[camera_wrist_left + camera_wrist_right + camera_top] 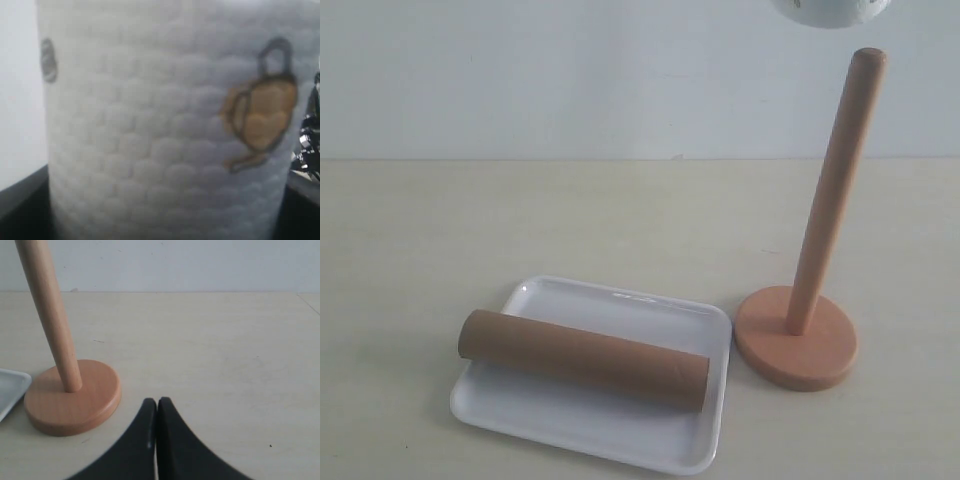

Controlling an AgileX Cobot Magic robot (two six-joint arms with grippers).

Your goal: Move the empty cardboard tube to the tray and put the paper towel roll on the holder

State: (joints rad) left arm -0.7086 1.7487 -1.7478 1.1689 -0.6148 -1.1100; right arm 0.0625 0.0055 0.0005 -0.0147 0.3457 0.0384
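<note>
The empty cardboard tube (pixel 583 359) lies slantwise across the white tray (pixel 570 422). Right of the tray stands the wooden holder (pixel 797 345), its dowel (pixel 835 190) leaning slightly. The bottom of the paper towel roll (pixel 830 10) shows at the top edge, just above the dowel's tip. In the left wrist view the roll (pixel 150 125) fills the picture, held between the dark fingers (pixel 20 200) of my left gripper (pixel 162 210). My right gripper (pixel 157 402) is shut and empty, low over the table beside the holder's base (pixel 72 400).
A pale wall runs behind the light table (pixel 470 230). One corner of the tray (pixel 10 387) shows next to the holder's base in the right wrist view. Neither arm shows in the exterior view.
</note>
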